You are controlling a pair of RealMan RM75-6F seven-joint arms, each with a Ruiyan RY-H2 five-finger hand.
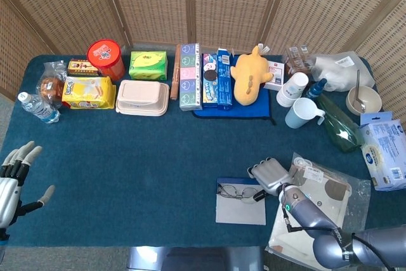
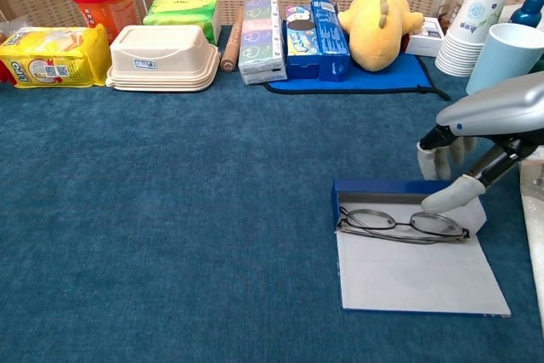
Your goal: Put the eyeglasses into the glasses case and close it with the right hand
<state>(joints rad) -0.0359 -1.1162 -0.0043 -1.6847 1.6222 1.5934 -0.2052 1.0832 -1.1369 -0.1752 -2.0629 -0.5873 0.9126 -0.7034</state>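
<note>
The glasses case (image 2: 374,189) lies open on the blue cloth, a shallow blue tray with a grey lid flap (image 2: 416,274) spread flat toward me. The thin-framed eyeglasses (image 2: 399,224) lie folded in the tray, partly over the flap's hinge edge. My right hand (image 2: 459,176) sits at the case's right end, pinching that end between thumb and fingers. The head view shows the same case (image 1: 241,207), eyeglasses (image 1: 236,190) and right hand (image 1: 269,174). My left hand (image 1: 14,172) hangs at the table's near left edge with fingers spread, holding nothing.
Clear plastic bags (image 1: 320,185) lie just right of my right hand. A mug (image 2: 506,53) and stacked paper cups (image 2: 476,23) stand behind it. A yellow plush (image 2: 378,19), boxes (image 2: 262,36), a lunch box (image 2: 164,57) and a red tin (image 2: 102,2) line the back.
</note>
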